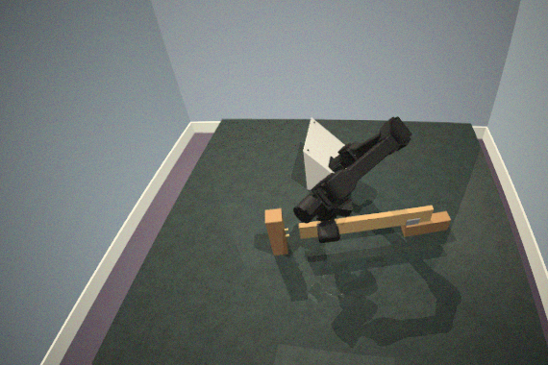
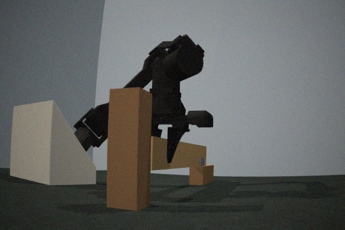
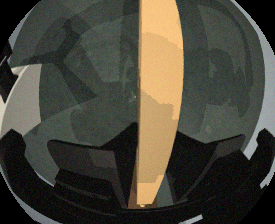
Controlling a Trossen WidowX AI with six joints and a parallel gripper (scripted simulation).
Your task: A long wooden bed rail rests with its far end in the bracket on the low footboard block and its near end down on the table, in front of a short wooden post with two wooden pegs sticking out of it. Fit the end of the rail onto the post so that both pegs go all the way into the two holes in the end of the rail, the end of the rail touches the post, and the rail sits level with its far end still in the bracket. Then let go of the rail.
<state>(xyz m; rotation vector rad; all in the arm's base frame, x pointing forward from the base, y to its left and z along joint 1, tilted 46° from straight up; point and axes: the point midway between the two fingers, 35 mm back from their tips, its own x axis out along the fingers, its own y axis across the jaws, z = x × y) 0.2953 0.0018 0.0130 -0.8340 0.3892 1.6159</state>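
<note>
The long rail (image 1: 375, 220) (image 2: 189, 155) (image 3: 160, 75) is held with its near end off the table and looks roughly level. Its far end sits at the grey bracket (image 1: 412, 222) (image 2: 201, 161) on the low footboard block (image 1: 435, 226) (image 2: 197, 177). My gripper (image 2: 164, 155) (image 3: 146, 126) is shut on the rail near its near end, one finger on each side. The post (image 1: 277, 237) (image 2: 124, 152) stands upright beyond that end. Two pegs (image 1: 287, 230) point from it toward the rail, with a small gap between them and the rail end. The holes are hidden.
A white wedge-shaped block (image 1: 321, 146) (image 2: 30, 143) stands behind the post and rail, beside the arm. The arm reaches over the rail from that side. Dark shadows of the arm and rail fall on the green table top (image 1: 192, 290).
</note>
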